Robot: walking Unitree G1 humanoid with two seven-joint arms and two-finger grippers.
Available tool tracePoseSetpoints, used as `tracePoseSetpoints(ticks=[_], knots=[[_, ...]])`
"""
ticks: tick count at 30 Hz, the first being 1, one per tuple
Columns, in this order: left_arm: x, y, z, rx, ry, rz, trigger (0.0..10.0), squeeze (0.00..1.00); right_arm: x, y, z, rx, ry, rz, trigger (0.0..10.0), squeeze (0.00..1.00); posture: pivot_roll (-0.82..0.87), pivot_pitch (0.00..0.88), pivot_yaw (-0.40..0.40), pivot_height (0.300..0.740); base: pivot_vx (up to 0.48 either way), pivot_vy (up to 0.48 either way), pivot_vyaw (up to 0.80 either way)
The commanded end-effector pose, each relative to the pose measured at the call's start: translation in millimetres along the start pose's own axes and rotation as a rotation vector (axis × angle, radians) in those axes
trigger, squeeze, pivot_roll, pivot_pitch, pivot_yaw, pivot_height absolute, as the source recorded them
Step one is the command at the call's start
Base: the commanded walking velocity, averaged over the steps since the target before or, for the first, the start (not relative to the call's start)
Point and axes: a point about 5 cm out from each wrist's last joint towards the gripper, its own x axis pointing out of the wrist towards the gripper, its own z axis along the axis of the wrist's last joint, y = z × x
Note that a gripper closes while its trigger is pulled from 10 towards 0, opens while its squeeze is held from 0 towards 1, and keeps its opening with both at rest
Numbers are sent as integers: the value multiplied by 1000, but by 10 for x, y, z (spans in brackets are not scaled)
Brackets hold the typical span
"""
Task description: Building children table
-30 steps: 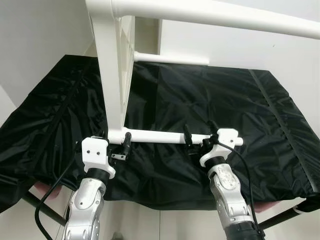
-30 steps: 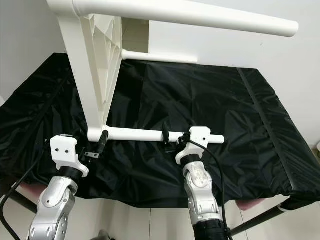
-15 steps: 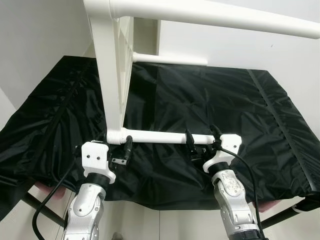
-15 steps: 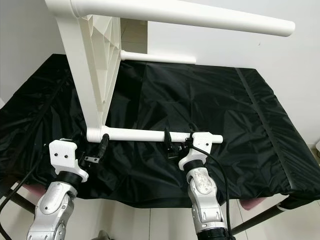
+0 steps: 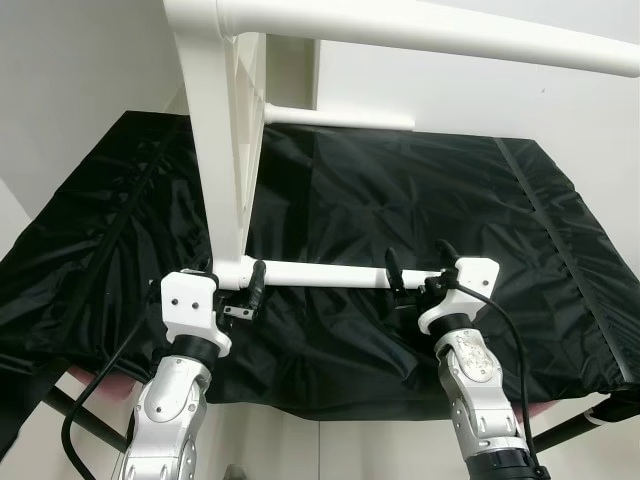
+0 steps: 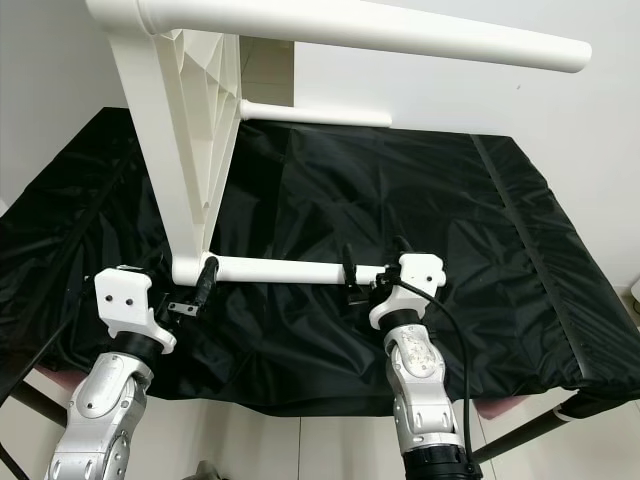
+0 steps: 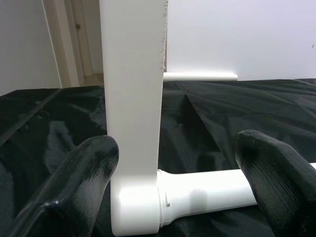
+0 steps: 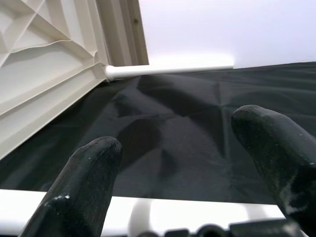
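White children's table (image 5: pixel 225 130) on its side, three legs visible, two claws (image 5: pixel 235 290) (image 5: pixel 418 283) open.

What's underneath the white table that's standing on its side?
A wrinkled black cloth lies under the white table and its near leg. The cloth hides the surface beneath; dark frame bars show below its edge.

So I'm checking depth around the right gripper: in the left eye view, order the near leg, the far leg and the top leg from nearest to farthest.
1. Top leg, overhead, seemingly nearest.
2. Near leg, lying between the right gripper fingers.
3. Far leg, across the black cloth.
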Motion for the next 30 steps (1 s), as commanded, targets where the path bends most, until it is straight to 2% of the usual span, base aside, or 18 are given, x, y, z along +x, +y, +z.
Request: tracePoseSetpoints(ticks=[1, 15, 20, 30], knots=[[31, -22, 19, -21, -3, -9, 10000, 0, 27, -18, -3, 0, 7, -6, 10000, 0, -35, 26, -14, 740, 0, 0, 0], [36, -36, 7, -10, -1, -24, 10000, 0, 44, -46, -4, 8, 6, -1, 10000, 0, -36, 15, -21, 740, 0, 0, 0], [-22, 16, -121, 17, 29, 14, 10000, 0, -8, 6, -137, 50, 39, 13, 10000, 0, -31, 15, -24, 740, 0, 0, 0], [43, -14, -61, 5, 5, 20, 10000, 0, 34, 36, -104, 55, 24, 23, 10000, 0, -25, 22, -28, 740, 0, 0, 0]])
